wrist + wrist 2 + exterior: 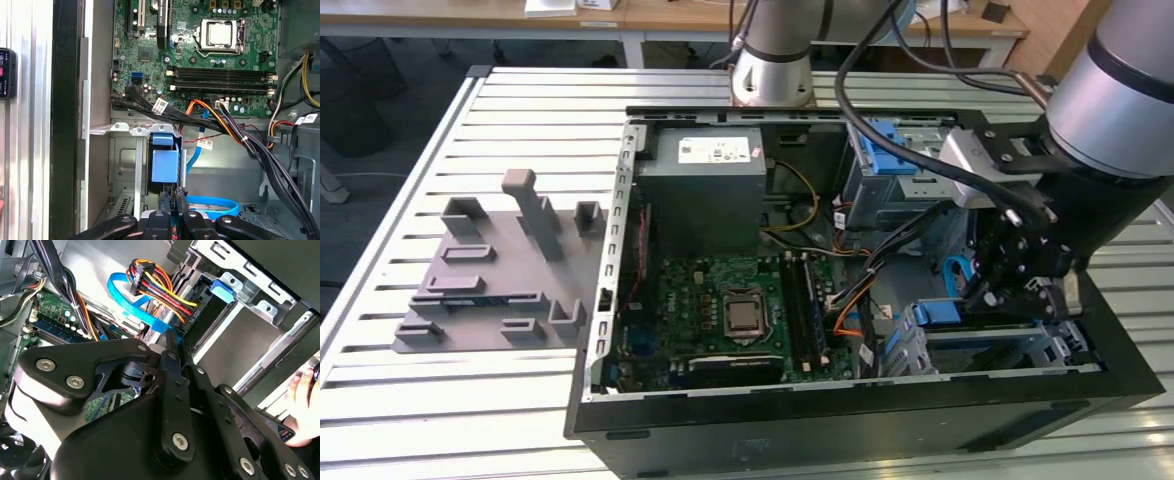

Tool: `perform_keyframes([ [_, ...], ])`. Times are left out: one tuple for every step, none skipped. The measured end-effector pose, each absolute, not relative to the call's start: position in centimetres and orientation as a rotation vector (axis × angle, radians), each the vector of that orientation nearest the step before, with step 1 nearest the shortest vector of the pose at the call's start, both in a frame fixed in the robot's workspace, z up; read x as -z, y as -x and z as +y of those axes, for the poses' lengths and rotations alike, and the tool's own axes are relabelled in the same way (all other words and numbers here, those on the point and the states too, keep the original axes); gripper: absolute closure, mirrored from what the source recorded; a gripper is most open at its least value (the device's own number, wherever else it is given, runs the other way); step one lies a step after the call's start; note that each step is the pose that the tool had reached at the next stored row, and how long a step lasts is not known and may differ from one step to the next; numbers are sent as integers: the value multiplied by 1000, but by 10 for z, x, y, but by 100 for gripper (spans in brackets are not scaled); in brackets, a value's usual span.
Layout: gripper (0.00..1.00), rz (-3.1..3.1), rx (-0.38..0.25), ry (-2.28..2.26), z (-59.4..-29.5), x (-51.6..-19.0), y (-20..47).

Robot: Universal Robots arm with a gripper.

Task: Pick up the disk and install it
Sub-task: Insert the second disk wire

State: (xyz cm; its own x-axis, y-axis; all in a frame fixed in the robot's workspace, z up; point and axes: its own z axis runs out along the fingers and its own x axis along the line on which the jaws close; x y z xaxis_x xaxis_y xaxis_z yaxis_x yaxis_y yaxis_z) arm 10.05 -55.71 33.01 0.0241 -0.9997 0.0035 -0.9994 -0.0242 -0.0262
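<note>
- Exterior view: black gripper (1023, 290) lowered into open black computer case (854, 420) on slatted metal worktop (480, 400).
- Grey metal disk in blue plastic carrier (165, 162) seated in drive cage.
- Jaws nearly closed, grasping something thin.

Silver-grey arm (1121, 95) with black cables, black linked gripper (172, 220) (silver screws), white camera block (974, 165)
</note>
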Motion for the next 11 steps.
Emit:
perform_keyframes([
  [84, 2183, 33, 2236, -557, -330, -100],
  [84, 2183, 33, 2236, -557, -330, -100],
  [84, 2183, 33, 2236, -557, -329, -100],
  [83, 2183, 33, 2236, -557, -329, -100],
  [83, 2183, 33, 2236, -557, -329, -100],
  [83, 2183, 33, 2236, -557, -329, -100],
  [76, 2183, 33, 2236, -557, -329, -100],
  [76, 2183, 32, 2236, -557, -329, -100],
  [76, 2183, 32, 2236, -557, -330, -100],
  [76, 2183, 32, 2236, -557, -330, -100],
  [76, 2183, 33, 2236, -557, -330, -100],
])
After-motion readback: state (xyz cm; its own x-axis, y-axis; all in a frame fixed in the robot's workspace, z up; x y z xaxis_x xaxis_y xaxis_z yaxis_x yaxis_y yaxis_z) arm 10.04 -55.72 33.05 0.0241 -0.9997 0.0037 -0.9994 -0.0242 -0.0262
